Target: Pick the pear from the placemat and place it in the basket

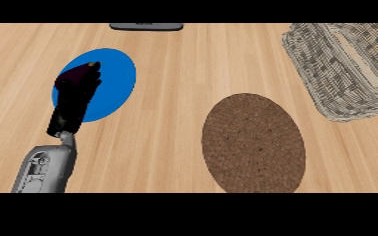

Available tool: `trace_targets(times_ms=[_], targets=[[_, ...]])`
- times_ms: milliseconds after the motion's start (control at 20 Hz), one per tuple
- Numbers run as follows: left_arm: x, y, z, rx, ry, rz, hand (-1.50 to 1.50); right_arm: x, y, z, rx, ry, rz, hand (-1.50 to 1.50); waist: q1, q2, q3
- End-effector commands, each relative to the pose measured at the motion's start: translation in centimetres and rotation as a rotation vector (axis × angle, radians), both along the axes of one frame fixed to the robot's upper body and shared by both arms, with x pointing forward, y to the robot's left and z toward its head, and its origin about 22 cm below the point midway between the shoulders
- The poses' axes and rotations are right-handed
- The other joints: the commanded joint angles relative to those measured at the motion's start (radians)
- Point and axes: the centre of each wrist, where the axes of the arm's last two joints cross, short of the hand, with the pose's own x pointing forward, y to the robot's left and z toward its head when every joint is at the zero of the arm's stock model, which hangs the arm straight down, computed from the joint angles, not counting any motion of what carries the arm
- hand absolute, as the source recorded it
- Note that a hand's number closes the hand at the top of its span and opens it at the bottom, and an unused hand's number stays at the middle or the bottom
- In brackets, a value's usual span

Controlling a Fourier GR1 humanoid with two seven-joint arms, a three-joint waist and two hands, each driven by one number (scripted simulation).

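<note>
Left robot hand (76, 90) over blue placemat (111, 75), fingers curled round pear (94, 66)

Basket (336, 70) far right, placemat (253, 142) before it, another (111, 80) left, perhaps an appliance (146, 26) behind.

1 basket (336, 72), 2 mats (253, 142).

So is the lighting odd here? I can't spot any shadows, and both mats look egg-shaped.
Head view: the light is flat and even, with no glare on the wooden counter and no clear shadow under the left hand or the basket. The blue mat and brown mat look taller than wide. The hand is so dark that its detail is lost.
</note>
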Motion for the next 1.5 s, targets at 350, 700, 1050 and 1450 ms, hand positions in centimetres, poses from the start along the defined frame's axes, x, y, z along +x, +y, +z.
trace_targets(times_ms=[350,700,1050,1450], targets=[[0.4,0.3,0.4,-0.014,-0.005,-0.005,0.00,0.2,-2.5,-6.9,0.233,0.094,-0.059,1.50,0.008,0.007,0.001],[0.0,-0.4,0.5,-0.007,-0.027,-0.009,0.00,-0.3,-3.7,-7.4,0.318,-0.021,-0.014,-1.50,0.019,0.009,0.002],[0.4,0.6,0.3,0.002,-0.003,-0.004,0.00,-1.1,-5.2,-6.4,0.434,-0.298,-0.086,-1.50,0.004,0.004,0.001],[0.5,-0.3,0.3,0.006,-0.016,0.010,0.00,-6.1,-12.2,-6.6,0.557,-0.384,-0.298,-1.50,0.001,0.007,0.003]])
